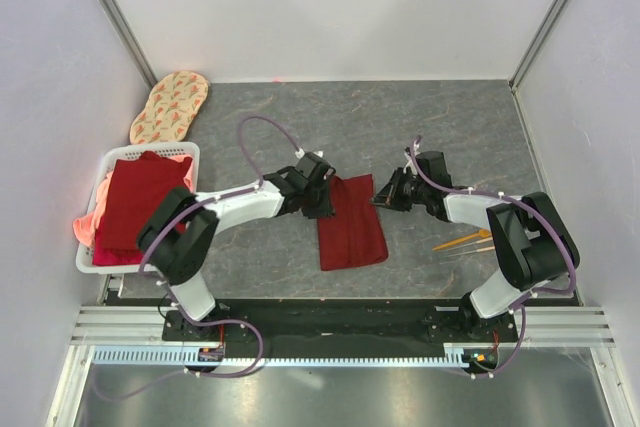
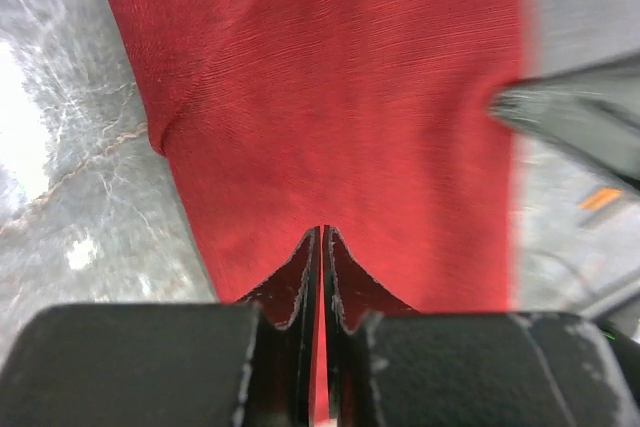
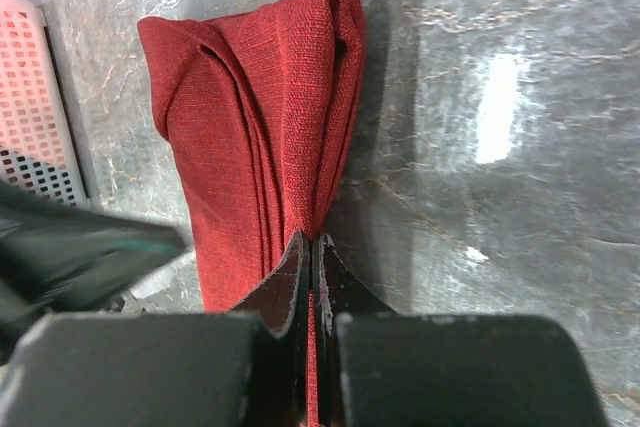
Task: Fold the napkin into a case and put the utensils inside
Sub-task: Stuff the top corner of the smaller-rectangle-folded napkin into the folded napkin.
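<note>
Left jaws are shut and empty; right jaws clamp shut on an upper edge of the folded dark red napkin (image 1: 352,227), lying mid-frame on the grey tabletop (image 1: 450,127); the utensils (image 1: 465,240) lie apart at lower right.

The left arm (image 1: 235,204) and right arm (image 1: 468,209) reach forward and bend inward, tips facing. Left gripper (image 2: 322,239) is shut above the napkin, empty; right gripper clamps napkin (image 2: 330,97) between its jaws, jaws nearly touching.
</note>
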